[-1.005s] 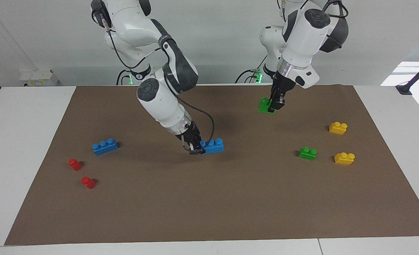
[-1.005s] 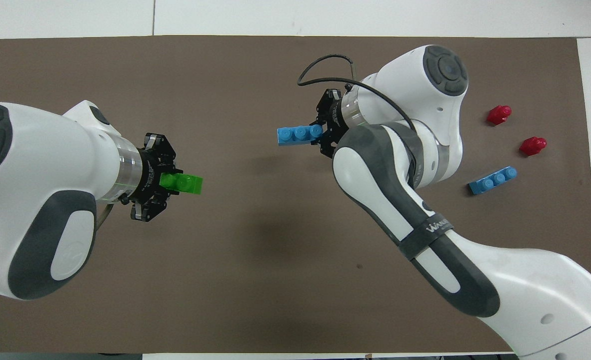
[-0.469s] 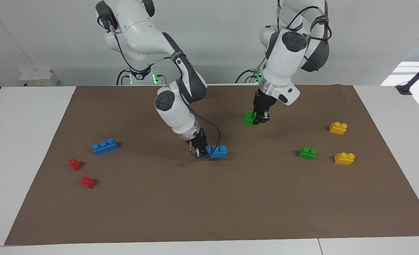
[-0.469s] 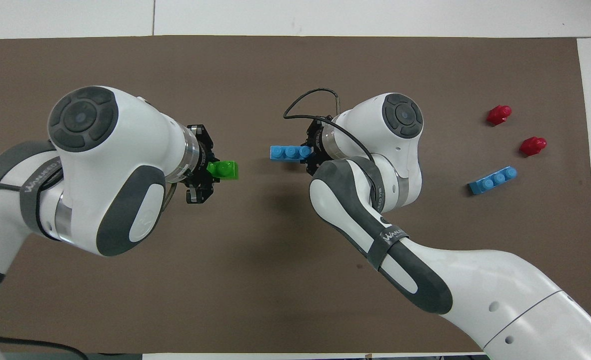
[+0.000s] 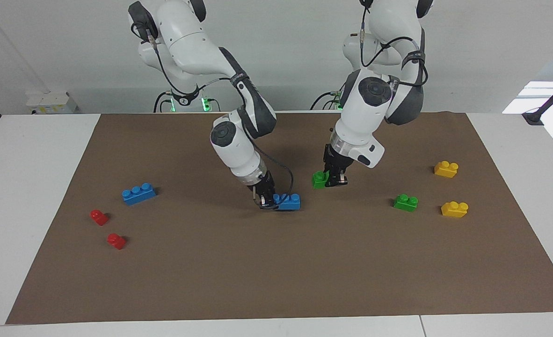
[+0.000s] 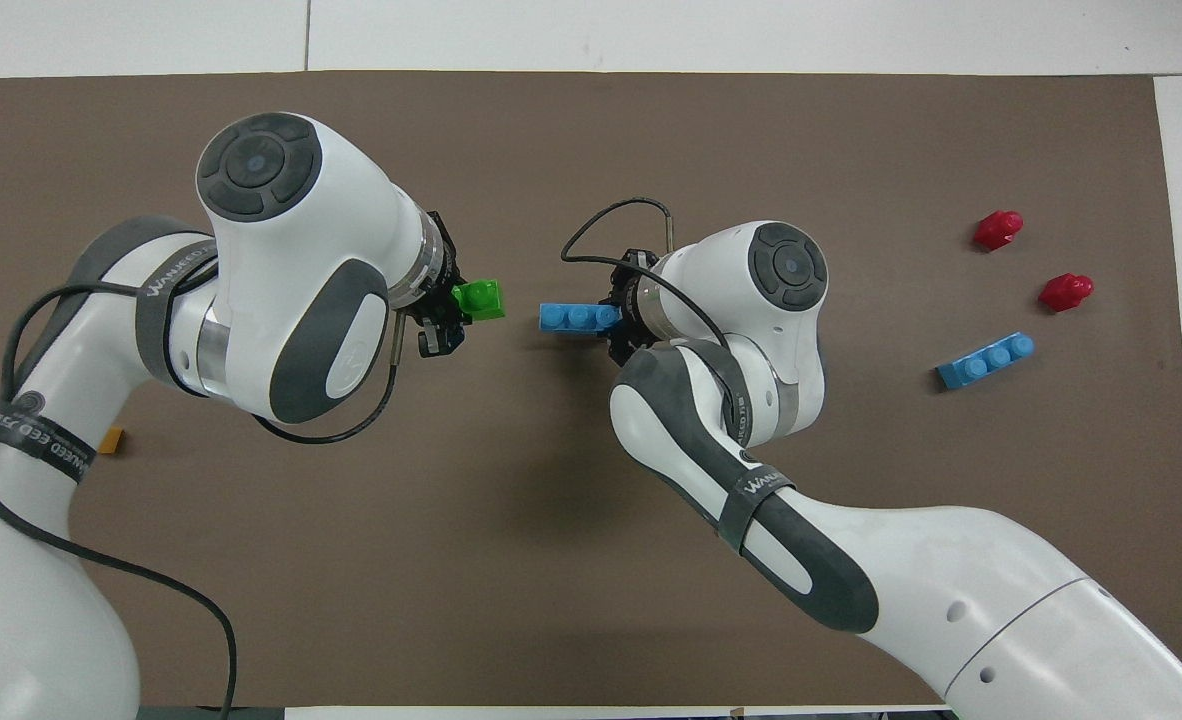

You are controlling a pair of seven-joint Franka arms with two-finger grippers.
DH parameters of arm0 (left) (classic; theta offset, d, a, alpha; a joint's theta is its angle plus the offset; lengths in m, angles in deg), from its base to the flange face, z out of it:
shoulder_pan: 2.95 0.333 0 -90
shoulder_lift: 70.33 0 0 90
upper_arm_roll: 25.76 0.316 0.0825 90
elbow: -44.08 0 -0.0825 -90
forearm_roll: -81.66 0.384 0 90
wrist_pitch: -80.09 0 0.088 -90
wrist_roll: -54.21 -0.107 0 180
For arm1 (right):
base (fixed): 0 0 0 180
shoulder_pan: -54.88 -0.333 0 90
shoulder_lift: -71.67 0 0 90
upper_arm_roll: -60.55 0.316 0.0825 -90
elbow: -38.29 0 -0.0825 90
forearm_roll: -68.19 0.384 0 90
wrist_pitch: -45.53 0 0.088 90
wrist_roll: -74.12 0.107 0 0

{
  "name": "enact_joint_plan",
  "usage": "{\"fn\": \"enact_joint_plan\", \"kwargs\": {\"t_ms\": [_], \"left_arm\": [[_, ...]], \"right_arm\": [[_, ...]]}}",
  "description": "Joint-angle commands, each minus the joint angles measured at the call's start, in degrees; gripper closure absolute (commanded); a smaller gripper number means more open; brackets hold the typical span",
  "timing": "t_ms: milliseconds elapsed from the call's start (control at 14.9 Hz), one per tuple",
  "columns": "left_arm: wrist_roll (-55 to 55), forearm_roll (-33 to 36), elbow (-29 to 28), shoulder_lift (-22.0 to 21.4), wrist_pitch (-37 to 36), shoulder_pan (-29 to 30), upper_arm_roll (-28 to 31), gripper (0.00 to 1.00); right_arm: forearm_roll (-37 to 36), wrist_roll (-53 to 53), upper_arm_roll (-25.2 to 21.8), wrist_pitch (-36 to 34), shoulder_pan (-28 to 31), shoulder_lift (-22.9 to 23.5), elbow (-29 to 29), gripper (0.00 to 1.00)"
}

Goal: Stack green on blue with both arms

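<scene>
The left gripper [image 5: 335, 180] is clamped on a green brick [image 5: 320, 179], held in the air over the brown mat [image 5: 276, 271] just beside the blue brick [image 5: 288, 201], which the right gripper [image 5: 268, 200] pinches by one end low at the mat's middle. Nothing lies between them. Since a second ago the left arm has carried green down toward blue. A spare green brick [image 5: 406, 202], two yellow bricks [image 5: 446, 169], another blue brick [image 5: 138, 194] and two red bricks [image 5: 99, 216] lie well apart.

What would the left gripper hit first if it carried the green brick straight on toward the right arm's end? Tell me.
Probably the blue brick held by the right gripper. The left gripper points its green brick that way across a small gap; the green brick is higher.
</scene>
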Motion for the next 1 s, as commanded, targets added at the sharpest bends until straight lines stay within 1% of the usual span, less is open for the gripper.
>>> {"fn": "enact_joint_plan", "kwargs": {"t_ms": [0,67,134,335,402,603,938], "left_arm": [[4.27,3.77,6.03,6.79,1.37,-4.18,0.96,1.00],[4.89,5.53,5.95,7.50,2.16,-5.58,0.78,1.00],[4.90,5.81,5.95,8.20,2.60,-6.29,0.78,1.00],[4.81,5.46,6.04,8.47,3.31,-6.39,0.69,1.00],[4.90,5.46,5.86,8.56,4.62,-6.82,0.69,1.00],[4.81,5.64,2.88,8.56,9.98,-8.14,0.69,1.00],[4.55,6.25,1.47,9.09,10.26,-8.76,0.69,1.00]], "right_arm": [[-0.55,0.84,-0.12,1.98,-0.16,-0.33,1.47,1.00],[-0.55,0.66,-0.12,2.07,-0.07,-0.33,1.56,1.00],[-0.55,0.40,-0.12,2.25,-0.07,-0.33,1.99,1.00],[-0.55,-0.57,-0.12,4.79,0.19,-0.59,3.93,1.00],[-0.55,-0.66,-0.12,5.06,0.19,-0.59,4.28,1.00],[-0.55,-0.75,-0.12,5.15,0.45,-0.59,4.37,1.00],[-0.64,-1.18,-0.12,6.20,0.45,-0.33,4.90,1.00]]}}
